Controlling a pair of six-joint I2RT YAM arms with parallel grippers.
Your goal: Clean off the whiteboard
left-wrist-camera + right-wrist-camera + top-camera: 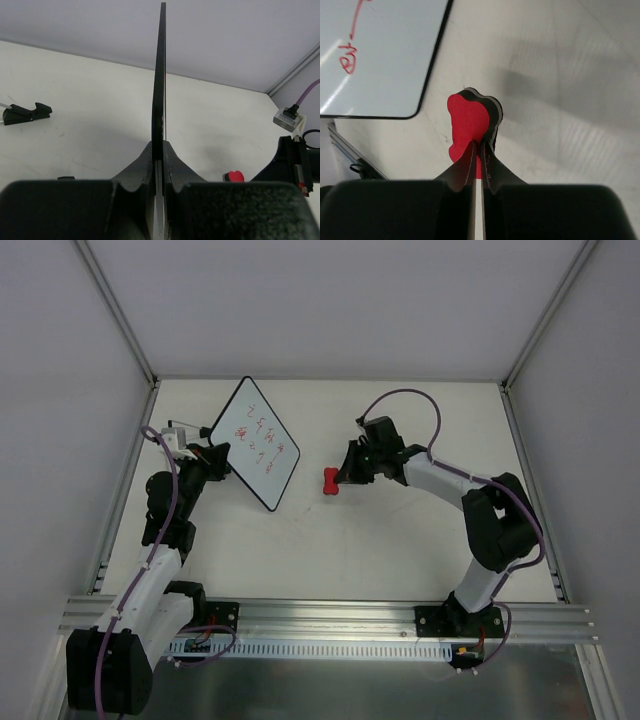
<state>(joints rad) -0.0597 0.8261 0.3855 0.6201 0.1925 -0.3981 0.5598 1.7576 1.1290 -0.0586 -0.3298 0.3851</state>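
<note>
Looking out from the near edge of the bench (400, 570), we meet the whiteboard (256, 443) left of centre. It is a small white rectangle in a thin black frame with rounded corners, tilted with one corner lowest, and its face carries red scribbles. We cannot tell whether that lowest corner touches the bench. The left gripper (225, 458) has its jaws pinched on the board's near-left edge. Just right of the board and apart from it, the right gripper (347, 477) has its jaws pressed onto a red bone-shaped eraser (330, 482). Farther back on the left lies a small black piece (26, 112).
</note>
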